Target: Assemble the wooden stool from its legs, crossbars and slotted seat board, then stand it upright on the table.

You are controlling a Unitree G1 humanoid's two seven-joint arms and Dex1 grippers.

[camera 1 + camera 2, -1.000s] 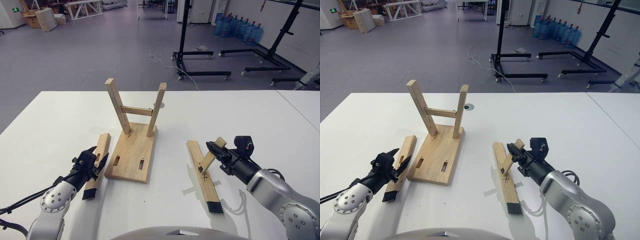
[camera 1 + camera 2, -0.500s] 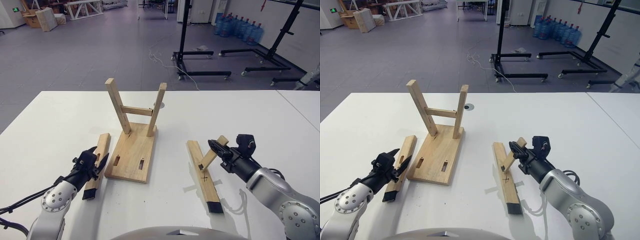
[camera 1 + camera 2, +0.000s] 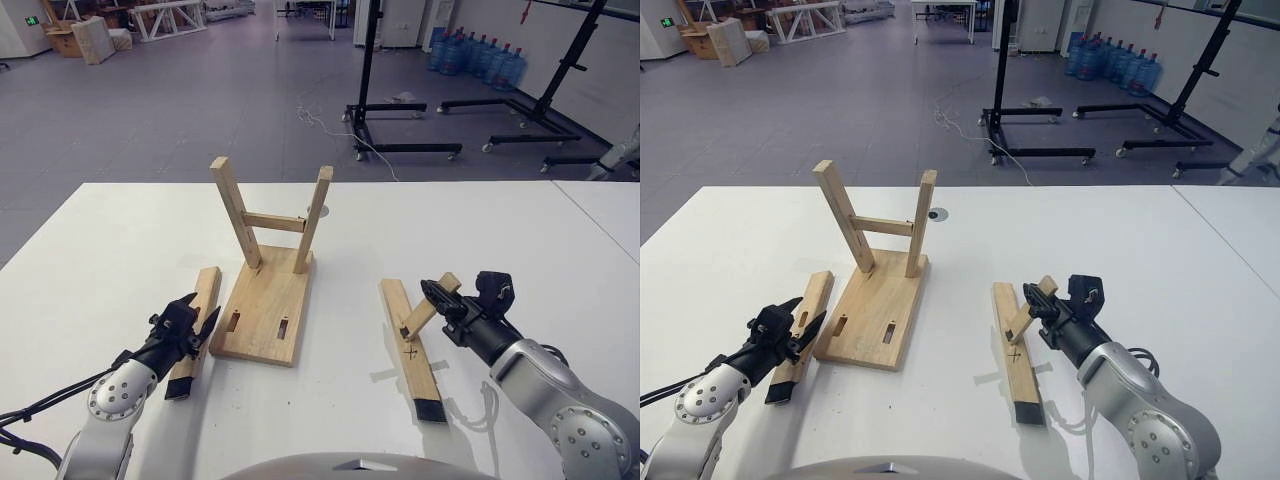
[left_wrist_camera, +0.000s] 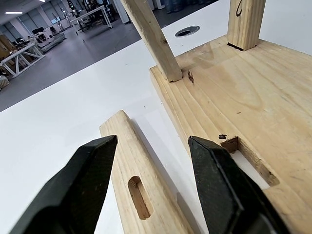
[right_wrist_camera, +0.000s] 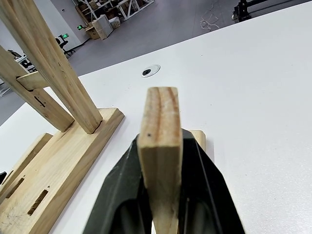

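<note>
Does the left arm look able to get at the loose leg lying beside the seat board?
Probably yes: the left gripper hangs open just over the loose leg, with nothing between them, though the seat board lies close alongside.

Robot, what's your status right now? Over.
Left gripper open over loose leg. Right gripper shut on tilted crossbar, lower end on second flat leg. Seat board has two legs standing.

You have the slotted seat board [image 3: 872, 318] lying flat on the white table [image 3: 1140, 240]. Two legs [image 3: 843, 215] stand in its far end, joined by a crossbar [image 3: 883, 226]. Your left gripper [image 3: 806, 311] hangs over a loose leg [image 3: 818, 290], fingers parted. Your right gripper [image 3: 1036, 297] clamps a short crossbar [image 3: 1019, 323], tilted, whose lower end meets a second loose leg [image 3: 1020, 375].
</note>
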